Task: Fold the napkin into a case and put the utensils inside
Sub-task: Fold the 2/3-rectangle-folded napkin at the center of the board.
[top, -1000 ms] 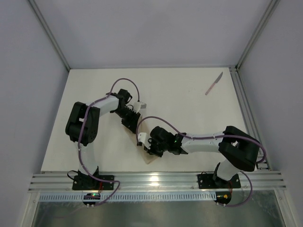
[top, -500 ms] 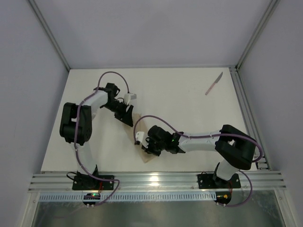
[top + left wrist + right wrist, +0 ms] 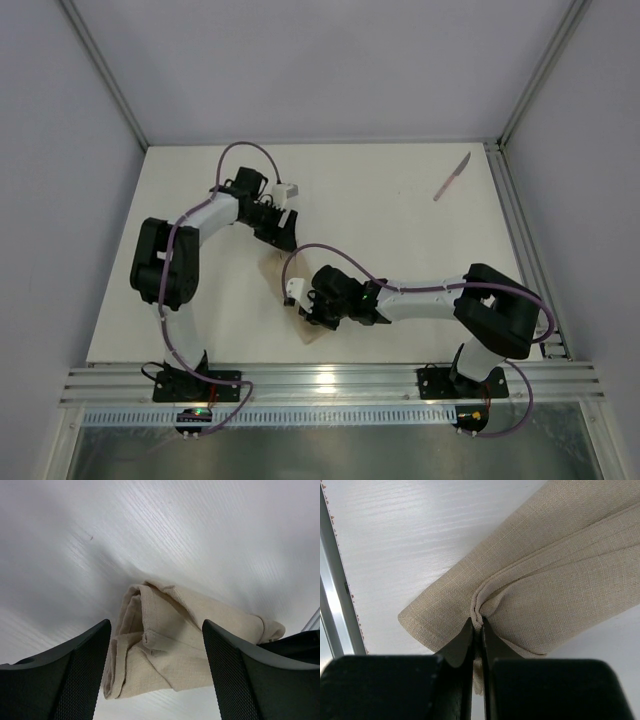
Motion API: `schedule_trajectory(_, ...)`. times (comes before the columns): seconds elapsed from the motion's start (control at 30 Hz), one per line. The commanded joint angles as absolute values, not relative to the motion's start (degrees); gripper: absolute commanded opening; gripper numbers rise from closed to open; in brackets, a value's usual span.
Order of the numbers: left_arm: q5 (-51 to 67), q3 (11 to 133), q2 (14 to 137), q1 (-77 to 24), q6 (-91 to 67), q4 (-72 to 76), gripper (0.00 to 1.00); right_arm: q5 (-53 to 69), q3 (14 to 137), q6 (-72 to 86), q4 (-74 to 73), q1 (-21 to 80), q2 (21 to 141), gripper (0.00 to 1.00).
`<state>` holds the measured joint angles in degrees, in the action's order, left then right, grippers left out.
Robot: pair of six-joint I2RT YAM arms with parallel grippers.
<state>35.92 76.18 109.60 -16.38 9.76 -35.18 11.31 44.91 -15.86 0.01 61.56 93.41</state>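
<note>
One folded napkin [image 3: 560, 565], one knife [image 3: 452, 177] well apart — left claw [image 3: 155, 627] spread, right claw [image 3: 479, 626] pinching napkin.

White-black arms [image 3: 425, 300], purple cables [image 3: 245, 144], mesh-textured black fingers [image 3: 85, 675].

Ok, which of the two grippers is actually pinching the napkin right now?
The right gripper: its jaws are shut on a fold of the napkin. The left gripper stands open astride the other end, gripping nothing.
</note>
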Motion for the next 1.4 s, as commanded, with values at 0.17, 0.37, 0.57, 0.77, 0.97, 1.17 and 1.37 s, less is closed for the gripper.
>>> schedule_trajectory(0.17, 34.5, 78.6, 110.5, -18.6, 6.1, -30.1, 0.75, 8.0, 44.6, -15.7, -4.2, 61.5, 96.9, 0.04)
schedule_trajectory(0.37, 32.8, 80.0, 113.4, -20.7, 6.2, -31.8, 0.62, 7.5, 44.8, -15.6, -4.2, 61.5, 97.4, 0.04)
schedule_trajectory(0.57, 30.0, 78.5, 111.3, -20.7, 7.6, -32.7, 0.05, 5.0, 44.5, -14.2, -3.8, 61.5, 96.7, 0.05)
schedule_trajectory(0.77, 30.6, 77.8, 110.5, -20.7, 7.6, -32.3, 0.0, 1.6, 43.0, -11.8, -3.7, 60.9, 91.0, 0.39)
schedule_trajectory(0.97, 31.5, 77.4, 110.6, -20.6, 7.2, -32.1, 0.0, 3.9, 45.7, -11.6, -7.5, 60.8, 78.7, 0.64)
schedule_trajectory(1.17, 32.5, 76.9, 109.8, -20.5, 6.9, -32.1, 0.0, 1.5, 49.5, -7.2, -2.3, 60.6, 77.9, 0.75)
schedule_trajectory(1.37, 33.9, 76.5, 109.6, -20.2, 6.9, -32.3, 0.04, -3.6, 55.7, -3.2, 2.9, 56.9, 91.5, 0.79)
